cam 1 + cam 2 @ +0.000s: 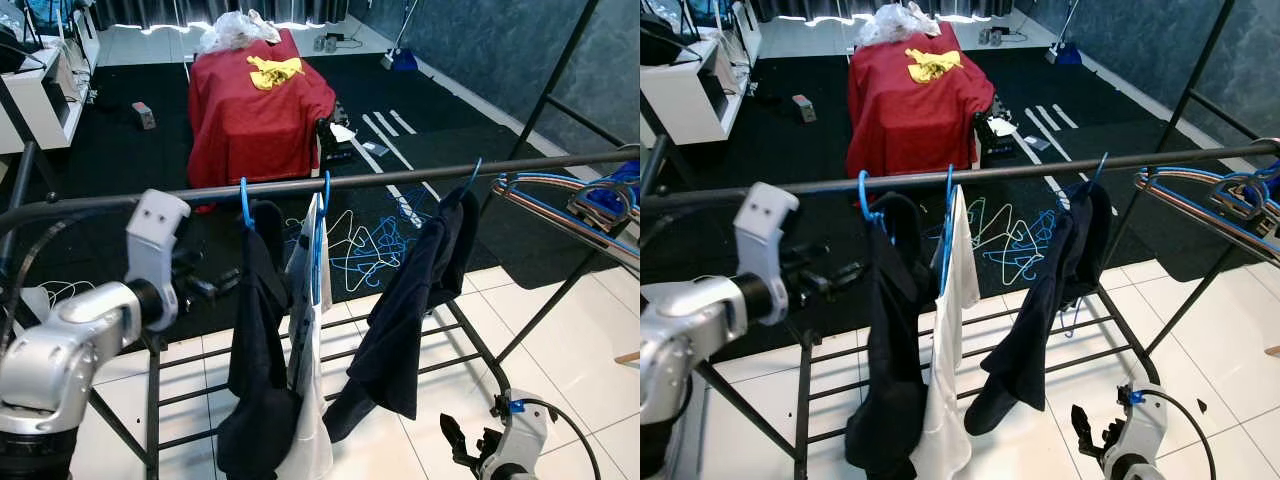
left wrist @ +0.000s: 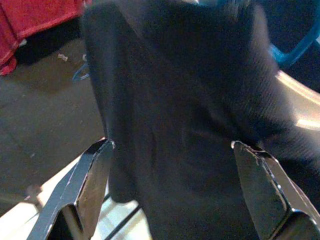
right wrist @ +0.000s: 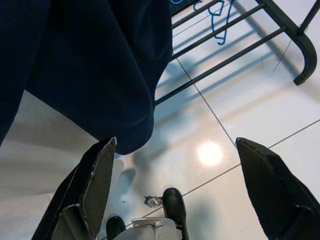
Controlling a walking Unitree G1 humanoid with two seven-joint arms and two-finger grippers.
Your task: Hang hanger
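- Hanging on the dark rail (image 1: 400, 177) of a clothes rack: three blue hangers, each carrying a garment.
- Blue hanger (image 1: 244, 204), nearest the robot's left: hook over the rail, dark garment (image 1: 258, 330) draped below it, long axis running downward.
- Second blue hanger (image 1: 322, 215): just beside the first, carrying a white garment (image 1: 308, 300) seen edge-on.
- Third blue hanger (image 1: 470, 180): further toward the robot's right, holding a navy garment (image 1: 410, 310) that slants down and leftward.
- Left gripper (image 1: 215, 287): raised just beside the dark garment; in the left wrist view its fingers (image 2: 87, 180) stand wide apart with the dark cloth between them, gripping nothing.
- Right gripper (image 1: 455, 440): in mid-air, well above the tiled floor (image 1: 560, 340); fingers (image 3: 95, 185) spread wide, holding nothing, under the hem of the navy garment.
- Loose hangers (image 1: 365, 245), white and blue: heaped on the black carpet beyond the rack.
- Red cloth (image 1: 255, 105): covering a piece of furniture further back, a yellow item (image 1: 272, 70) on top.
- Writing or labels: none legible.
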